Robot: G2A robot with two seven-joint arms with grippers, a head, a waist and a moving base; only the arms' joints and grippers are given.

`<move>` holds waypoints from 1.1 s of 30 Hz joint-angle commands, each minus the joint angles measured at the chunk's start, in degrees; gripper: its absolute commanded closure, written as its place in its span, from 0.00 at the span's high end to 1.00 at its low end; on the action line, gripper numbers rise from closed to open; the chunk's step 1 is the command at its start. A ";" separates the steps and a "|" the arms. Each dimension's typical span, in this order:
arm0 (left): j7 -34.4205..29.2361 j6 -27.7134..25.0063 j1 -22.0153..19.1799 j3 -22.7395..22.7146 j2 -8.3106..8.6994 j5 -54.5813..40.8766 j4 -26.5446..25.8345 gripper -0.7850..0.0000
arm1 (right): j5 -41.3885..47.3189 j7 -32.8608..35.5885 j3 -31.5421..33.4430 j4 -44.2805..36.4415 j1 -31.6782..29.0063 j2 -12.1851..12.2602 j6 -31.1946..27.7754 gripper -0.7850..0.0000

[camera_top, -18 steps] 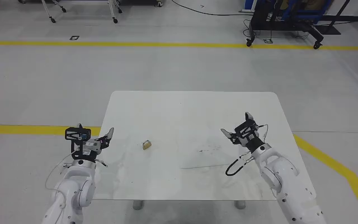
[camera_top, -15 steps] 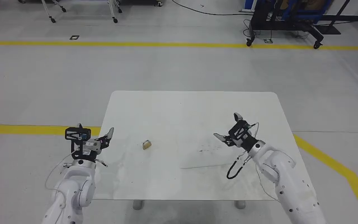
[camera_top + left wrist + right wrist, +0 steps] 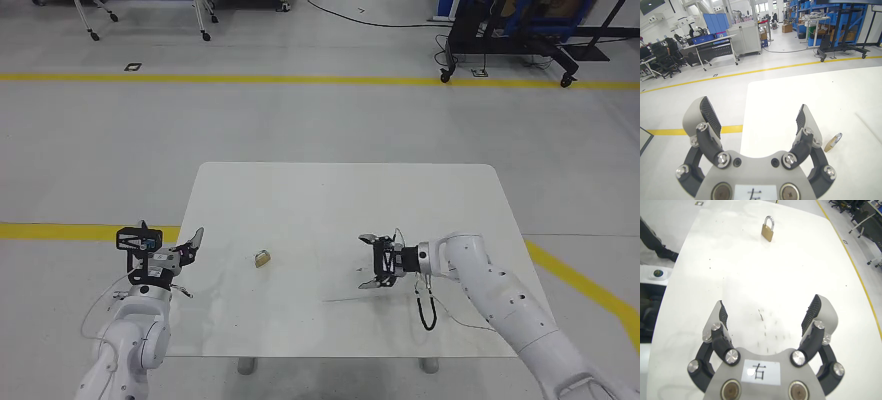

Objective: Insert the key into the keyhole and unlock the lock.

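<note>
A brass padlock (image 3: 262,259) with a silver shackle lies on the white table (image 3: 340,190), left of centre. It also appears past my left fingers as padlock (image 3: 832,143) and ahead of my right gripper as padlock (image 3: 768,231). My right gripper (image 3: 366,262) is open, low over the table's middle and pointing at the padlock. Between its fingers a thin grey sliver (image 3: 760,316) lies on the table among small marks; I cannot tell if it is the key. My left gripper (image 3: 172,236) is open and empty at the table's left edge. Both show close up: left gripper (image 3: 755,109), right gripper (image 3: 769,306).
A black cable loop (image 3: 428,310) hangs from the right arm above the table's front right part. A faint line (image 3: 340,295) crosses the tabletop near the front. Bare white surface lies between the padlock and the right gripper.
The right arm has swung left from the table's right side toward the middle, and its open gripper has turned to face the padlock. The left arm and padlock have not moved.
</note>
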 commanded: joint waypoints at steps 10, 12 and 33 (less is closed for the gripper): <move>0.00 0.00 0.00 0.00 0.00 0.00 0.00 1.00 | -5.94 -3.22 -10.08 5.03 7.70 0.92 0.00 0.19; 0.00 0.00 0.00 0.00 0.00 0.00 0.00 1.00 | -6.08 -2.94 -10.48 5.09 8.00 0.94 0.00 0.00; 0.00 0.00 0.00 0.00 0.00 0.00 0.00 1.00 | -3.64 5.70 -12.67 4.27 9.61 -0.61 2.17 0.00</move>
